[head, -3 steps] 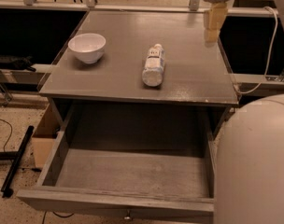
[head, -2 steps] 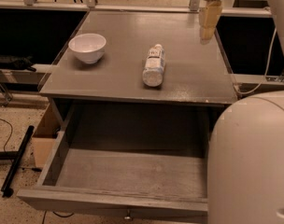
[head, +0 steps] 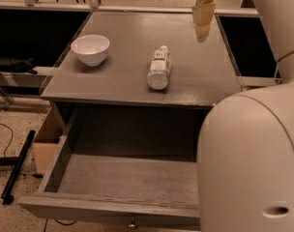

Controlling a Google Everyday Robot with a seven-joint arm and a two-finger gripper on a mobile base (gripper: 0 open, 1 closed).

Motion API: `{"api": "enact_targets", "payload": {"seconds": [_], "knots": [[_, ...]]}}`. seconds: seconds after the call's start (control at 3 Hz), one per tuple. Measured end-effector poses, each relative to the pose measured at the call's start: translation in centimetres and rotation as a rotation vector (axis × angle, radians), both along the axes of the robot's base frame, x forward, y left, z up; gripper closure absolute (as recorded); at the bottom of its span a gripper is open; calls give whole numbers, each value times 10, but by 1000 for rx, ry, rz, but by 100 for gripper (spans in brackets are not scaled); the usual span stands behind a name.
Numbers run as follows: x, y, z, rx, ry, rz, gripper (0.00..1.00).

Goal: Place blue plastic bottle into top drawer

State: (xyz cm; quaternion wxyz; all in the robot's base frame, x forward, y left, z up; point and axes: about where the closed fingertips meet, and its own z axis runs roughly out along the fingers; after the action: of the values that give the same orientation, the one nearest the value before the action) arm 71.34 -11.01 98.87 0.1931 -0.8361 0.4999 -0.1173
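The gripper (head: 202, 30) hangs above the back right part of the worktop (head: 205, 81), holding nothing; whether it is spread or pressed together I cannot tell. The bottle (head: 159, 67) lies on its side near the middle of the worktop, cap toward the back edge and base toward the front edge, well apart from the bowl (head: 90, 49) by the left edge. The drawer (head: 108, 208) stands pulled out below the front edge, with nothing in the part that shows; the robot's body (head: 253, 163) hides its right side. The step in hand looks like reaching for the bottle. It would go best to come down over the bottle's middle and close across its width, not along its length, since a round bottle is likely to roll if nudged from one side. The bottle should then be carried forward over the front edge and lowered before it is let go.
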Motion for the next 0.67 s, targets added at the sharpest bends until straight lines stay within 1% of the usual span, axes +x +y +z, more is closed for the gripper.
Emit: {"api": "enact_targets", "payload": {"seconds": [0.33,0.67], "knots": [[1,15,-5,-51,0,67,0],[-6,31,-26,-91,48,186,0]]}}
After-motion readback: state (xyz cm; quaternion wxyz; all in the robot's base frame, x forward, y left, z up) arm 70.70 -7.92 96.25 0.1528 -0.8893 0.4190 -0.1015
